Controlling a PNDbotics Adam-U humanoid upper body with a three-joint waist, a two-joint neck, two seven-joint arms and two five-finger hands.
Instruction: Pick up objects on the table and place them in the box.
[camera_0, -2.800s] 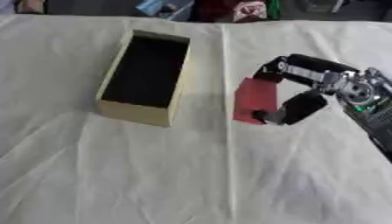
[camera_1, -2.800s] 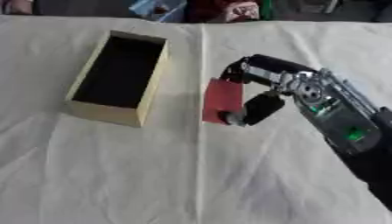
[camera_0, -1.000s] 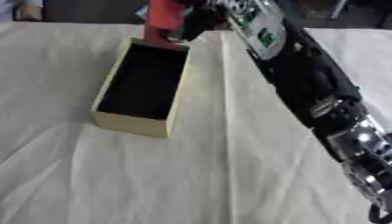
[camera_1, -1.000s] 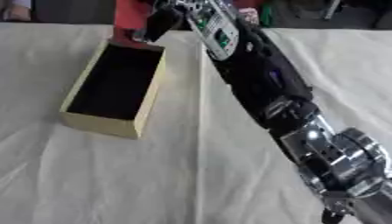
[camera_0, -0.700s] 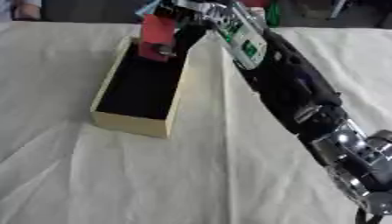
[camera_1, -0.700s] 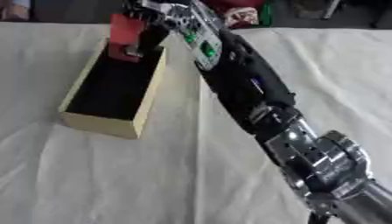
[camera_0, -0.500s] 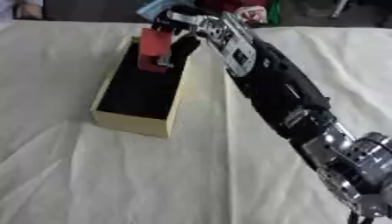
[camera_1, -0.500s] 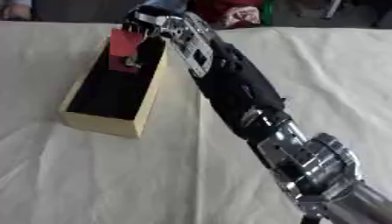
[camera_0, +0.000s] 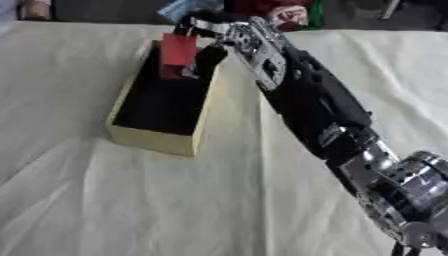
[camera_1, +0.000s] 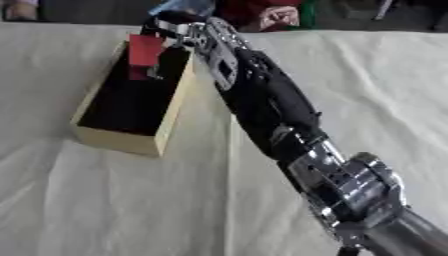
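Observation:
A red block (camera_0: 178, 50) hangs over the far end of the open wooden box (camera_0: 154, 137), inside its walls as seen from above. My right hand (camera_0: 213, 42) reaches across from the lower right, fingers and thumb curled on the block's right side. The box has pale walls and a dark inside, and lies lengthwise on the cream cloth (camera_0: 105, 200). Whether the block touches the box floor I cannot tell. My left hand shows in neither view.
My long black and silver right arm (camera_1: 280, 135) runs diagonally across the cloth from the lower right corner to the box. Colourful things (camera_0: 289, 10) lie along the far edge beyond the table.
My right hand lifted the red block off the cloth at the right, carried it left over the box, and now holds it over the far end of the box.

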